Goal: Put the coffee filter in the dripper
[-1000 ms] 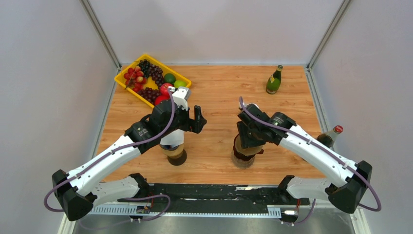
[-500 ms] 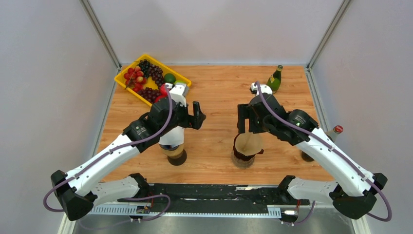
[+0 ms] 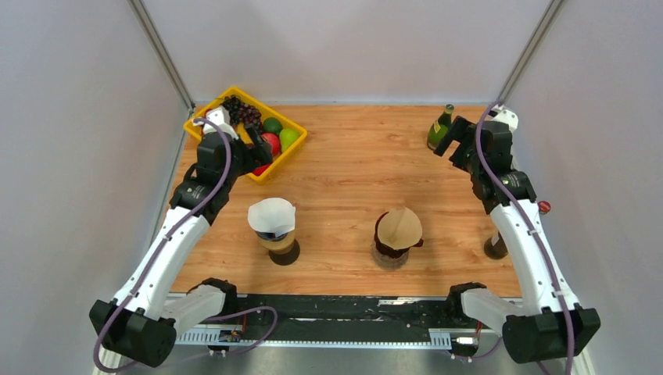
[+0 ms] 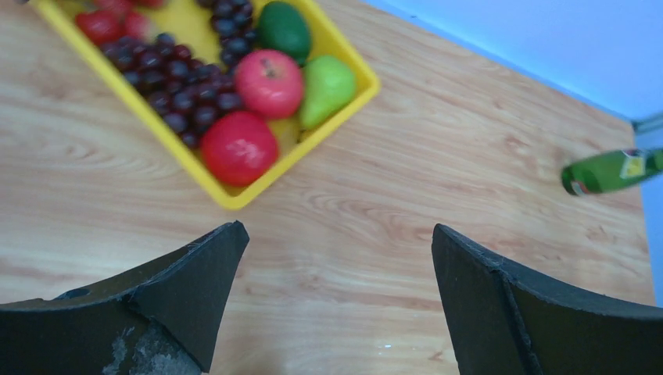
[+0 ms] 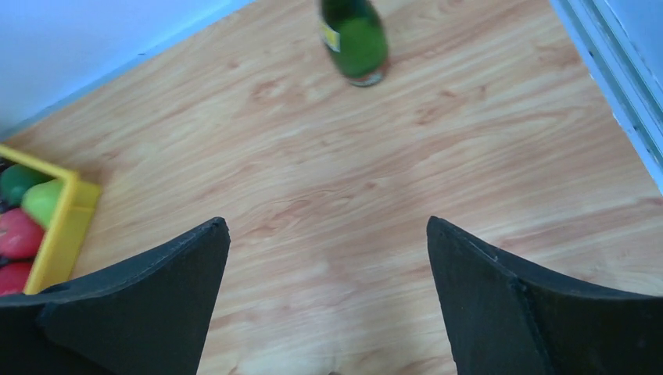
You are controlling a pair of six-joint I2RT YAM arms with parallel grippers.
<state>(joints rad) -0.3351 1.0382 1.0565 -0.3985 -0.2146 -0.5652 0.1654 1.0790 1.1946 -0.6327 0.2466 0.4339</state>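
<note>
A brown paper coffee filter (image 3: pixel 399 226) sits open inside the dark glass dripper (image 3: pixel 393 254) at the centre right of the table, with nothing touching it. To its left a white filter (image 3: pixel 272 214) rests in a second dripper (image 3: pixel 282 250). My right gripper (image 3: pixel 458 134) (image 5: pixel 325 221) hangs open and empty over bare wood at the back right, far from the brown filter. My left gripper (image 3: pixel 258 148) (image 4: pixel 338 228) is open and empty beside the fruit tray at the back left. Neither wrist view shows a dripper.
A yellow tray (image 3: pixel 200 119) (image 4: pixel 234 199) of grapes, apples and a pear stands at the back left. A green bottle (image 3: pixel 440 129) (image 5: pixel 353 35) stands at the back right beside my right gripper. A red-capped bottle (image 3: pixel 536 209) stands at the right edge, partly behind the right arm.
My right gripper opened, left the brown filter in the dripper and drew back to the far right corner. The left arm swung away from the white filter to the fruit tray.
</note>
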